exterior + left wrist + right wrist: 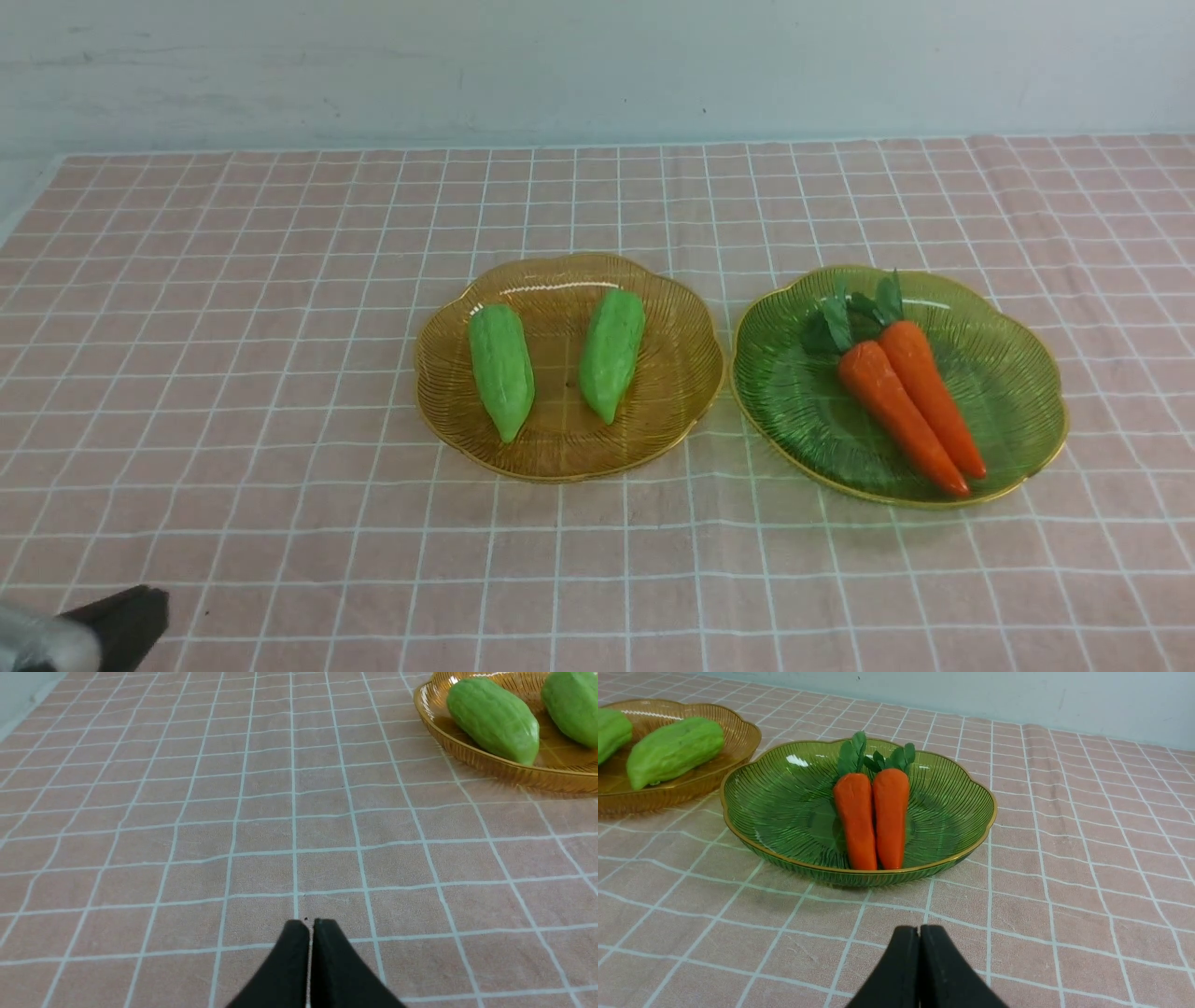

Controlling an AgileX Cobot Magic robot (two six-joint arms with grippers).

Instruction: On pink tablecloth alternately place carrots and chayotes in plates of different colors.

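Two light-green chayotes lie side by side in the amber-yellow plate at the middle of the pink tablecloth. Two orange carrots with green tops lie together in the green plate to its right. My left gripper is shut and empty, low over bare cloth near the front left corner. My right gripper is shut and empty, in front of the green plate; it is out of the front view.
A pale wall runs behind the table's far edge. The cloth's left edge shows at the back left. Bare cloth lies around both plates and along the front.
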